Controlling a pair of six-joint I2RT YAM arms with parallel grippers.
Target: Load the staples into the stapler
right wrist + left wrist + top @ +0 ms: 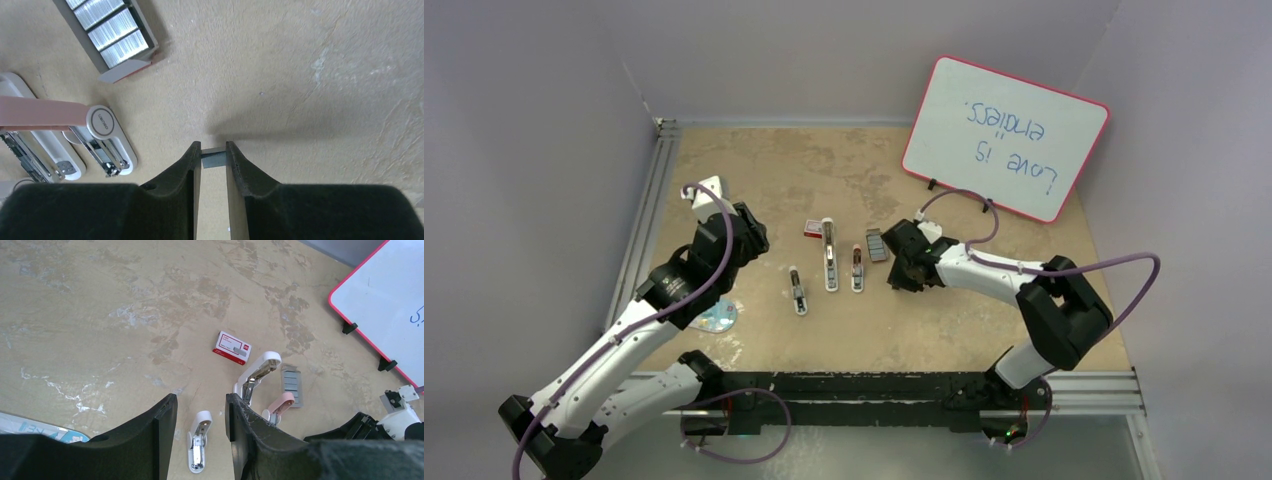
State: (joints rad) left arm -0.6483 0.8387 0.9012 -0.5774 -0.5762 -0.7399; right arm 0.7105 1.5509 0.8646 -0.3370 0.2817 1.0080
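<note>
1. Over the left side of the table (944,330), we see the left gripper (200,402) raised off the surface, its jaws well apart with nothing between them.
2. Just right of it lies a small white stapler (797,290); the left wrist view looks down on it between the black fingers (160,430).
3. Next come a red staple box (812,229) and a long white stapler (829,255), the box just beside the stapler's far end.
4. Right of these, the pink stapler (857,268) lies with its top swung back and its metal channel showing.
5. A grey tray (877,245) holding rows of staples sits just beside it.
6. Farther right, the right gripper (214,150) is narrowed onto a short strip of staples (214,159), pinched at the very fingertips close over bare tabletop, near the tray.
7. At the far right stands a red-framed whiteboard (1009,135) with blue handwriting.
</note>
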